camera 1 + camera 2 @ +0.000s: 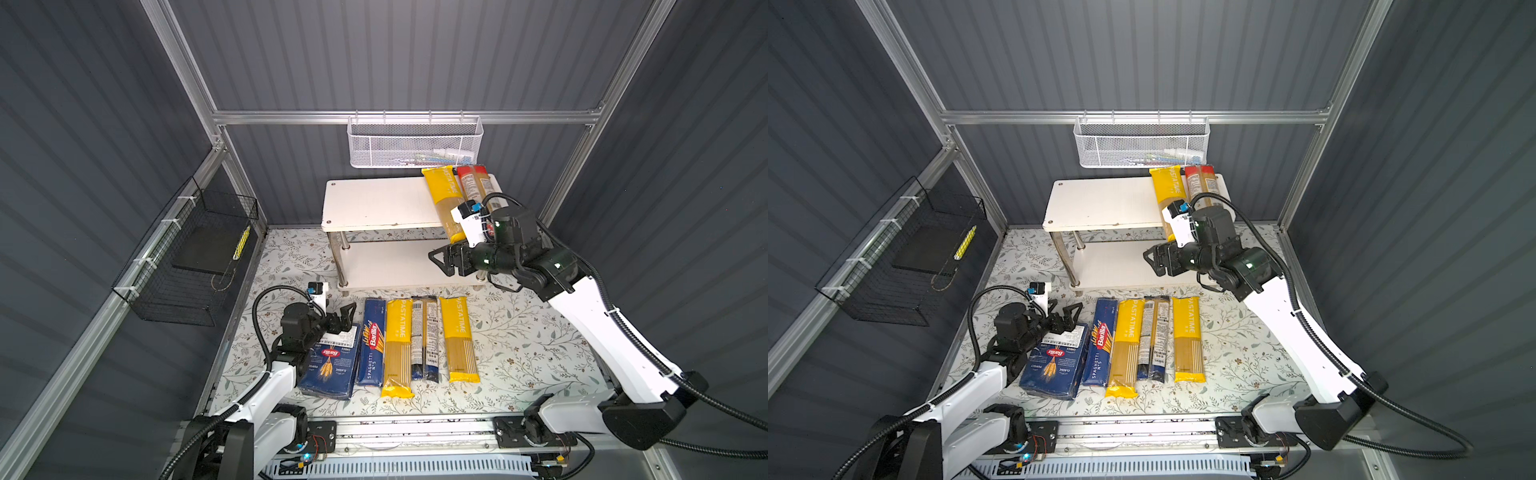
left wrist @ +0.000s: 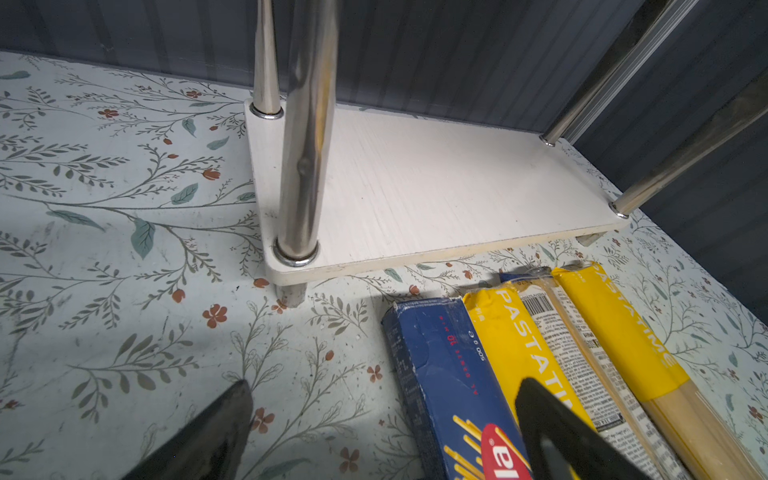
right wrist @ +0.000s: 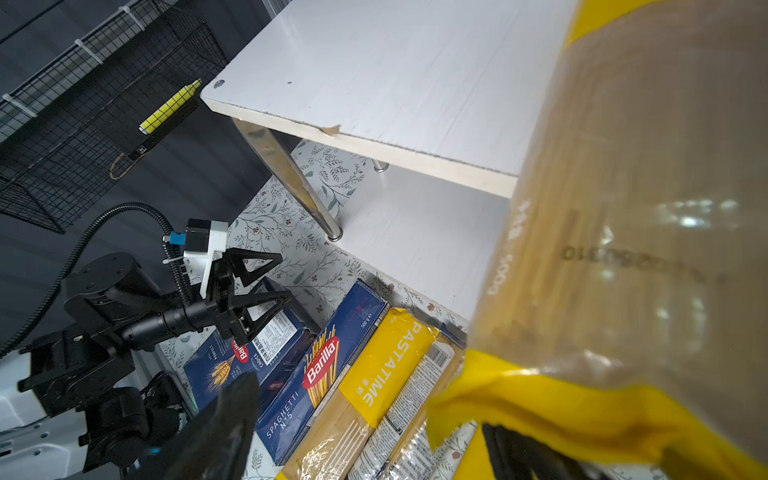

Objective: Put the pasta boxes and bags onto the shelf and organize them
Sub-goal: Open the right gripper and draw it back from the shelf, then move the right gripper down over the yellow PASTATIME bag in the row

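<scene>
The shelf (image 1: 374, 203) stands at the back. A yellow bag (image 1: 442, 193) and a red-ended bag (image 1: 473, 187) lie on the right of its top board, and the yellow one overhangs the front edge. My right gripper (image 1: 440, 258) hangs open just below that overhanging end (image 3: 623, 208), gripping nothing. In a row on the mat lie a wide pasta box (image 1: 332, 365), a narrow pasta box (image 1: 372, 345), a yellow bag (image 1: 397, 345), a navy-ended bag (image 1: 426, 336) and another yellow bag (image 1: 459, 336). My left gripper (image 1: 347, 318) is open over the wide box's far end.
A white mesh basket (image 1: 415, 143) hangs on the back rail just above the shelf. A black wire basket (image 1: 187, 257) is fixed to the left wall. The shelf's lower board (image 2: 415, 195) is bare, between chrome posts (image 2: 305, 145).
</scene>
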`<control>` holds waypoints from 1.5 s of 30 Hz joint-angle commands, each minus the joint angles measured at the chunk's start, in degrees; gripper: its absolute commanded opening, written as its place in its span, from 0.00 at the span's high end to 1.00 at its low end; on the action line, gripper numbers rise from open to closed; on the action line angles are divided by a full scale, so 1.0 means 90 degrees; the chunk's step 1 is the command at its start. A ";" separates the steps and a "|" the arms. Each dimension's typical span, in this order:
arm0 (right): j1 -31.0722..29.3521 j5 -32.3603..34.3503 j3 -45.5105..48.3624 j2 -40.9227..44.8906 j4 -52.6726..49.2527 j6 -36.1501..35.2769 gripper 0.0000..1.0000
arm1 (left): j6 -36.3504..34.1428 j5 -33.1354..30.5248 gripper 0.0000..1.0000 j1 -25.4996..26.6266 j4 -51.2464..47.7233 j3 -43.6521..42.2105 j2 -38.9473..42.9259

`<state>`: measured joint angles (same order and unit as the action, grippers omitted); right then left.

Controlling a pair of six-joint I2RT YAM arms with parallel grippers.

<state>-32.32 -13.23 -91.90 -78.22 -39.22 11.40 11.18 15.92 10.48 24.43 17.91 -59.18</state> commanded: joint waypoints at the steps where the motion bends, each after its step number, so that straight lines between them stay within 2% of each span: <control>1: 0.0006 0.0137 -0.0289 -0.0137 -0.0021 -0.0197 0.14 | -0.0031 0.0018 0.00 0.0027 0.0024 0.0099 -0.0008; 9: -0.0003 0.0143 0.0227 0.0261 0.0097 -0.0105 0.09 | -0.0024 0.0023 0.00 0.0032 0.0034 0.0083 0.0003; 16: -0.0003 -0.0533 0.0627 0.0793 0.0114 0.0152 0.01 | -0.0007 0.0039 0.00 0.0027 0.0061 0.0072 -0.0001; 20: -0.0012 -0.0843 0.0893 0.1201 0.0049 0.0290 0.01 | -0.0011 0.0024 0.00 0.0027 0.0058 0.0074 -0.0002; 28: -0.0012 -0.0737 0.1319 0.1700 -0.0403 0.0308 0.01 | -0.0020 0.0031 0.01 0.0027 0.0041 0.0061 0.0038; 33: -0.0008 -0.0066 0.1878 0.2142 -0.0468 0.0353 0.01 | -0.0024 0.0021 0.00 0.0027 -0.0038 0.0061 0.0133; 36: -0.0009 0.1192 0.2347 0.2510 -0.0514 0.0686 0.01 | -0.0028 -0.0014 0.00 0.0027 -0.0035 0.0046 0.0139; 39: -0.0007 0.1854 0.2828 0.2858 -0.0449 0.0880 0.01 | -0.0014 0.0007 0.00 0.0027 -0.0002 0.0065 0.0073; 45: -0.0009 0.2414 0.3843 0.3151 -0.0098 0.1450 0.01 | -0.0046 0.0220 0.01 0.0027 -0.0042 0.0184 -0.0086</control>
<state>-32.29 2.46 -60.23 -50.63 -41.43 20.73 11.18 16.23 10.46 24.45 17.93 -59.24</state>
